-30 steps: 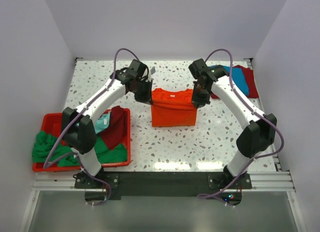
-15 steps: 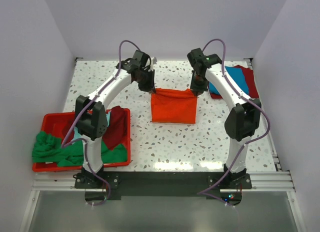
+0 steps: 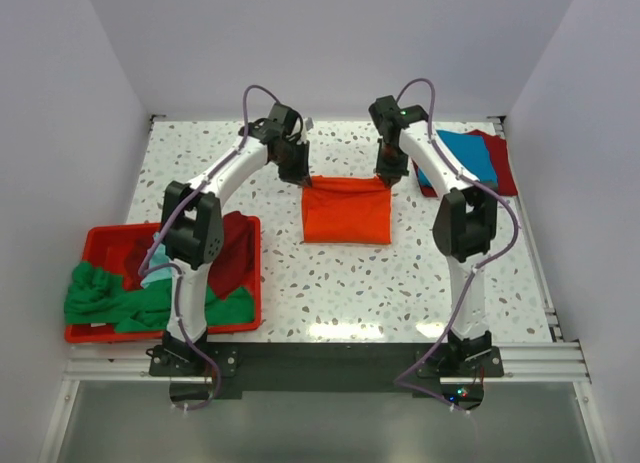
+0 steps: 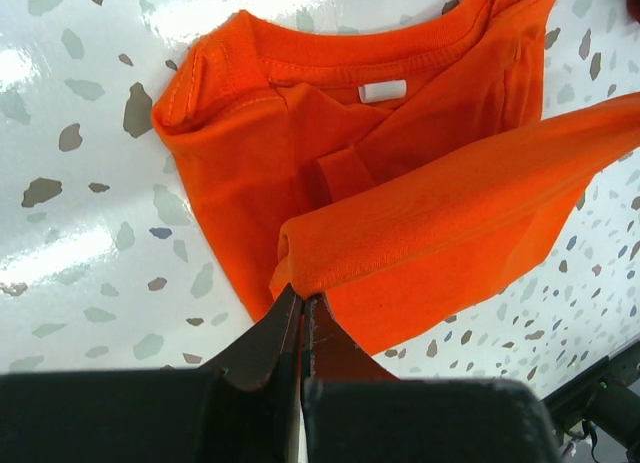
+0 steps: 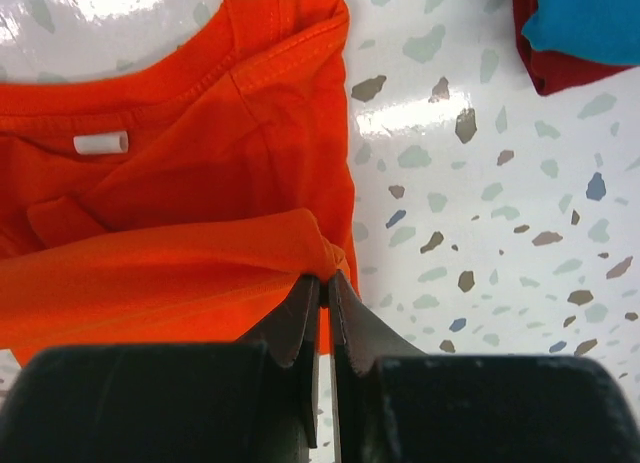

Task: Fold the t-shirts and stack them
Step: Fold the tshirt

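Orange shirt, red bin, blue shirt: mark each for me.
Orange shirt point(image 3: 346, 218), top view, middle of the folded cloth.
Red bin point(image 3: 100, 231), top view, far rim.
Blue shirt point(image 3: 468, 157), top view, middle of its top face.

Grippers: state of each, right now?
Left gripper: shut on the bright orange cloth t-shirt's folded edge.
Right gripper: shut on the same edge, opposite end.

The orange shirt point(image 3: 346, 215) lies folded in the middle of the table point(image 3: 300, 293). The left gripper point(image 3: 305, 181) pinches its 11 o'clock corner and the right gripper point(image 3: 388, 179) its 1 o'clock corner. At 8 o'clock a red bin point(image 3: 108, 238) holds a green shirt point(image 3: 95, 295) — at 2 o'clock lies a blue shirt point(image 3: 468, 155).
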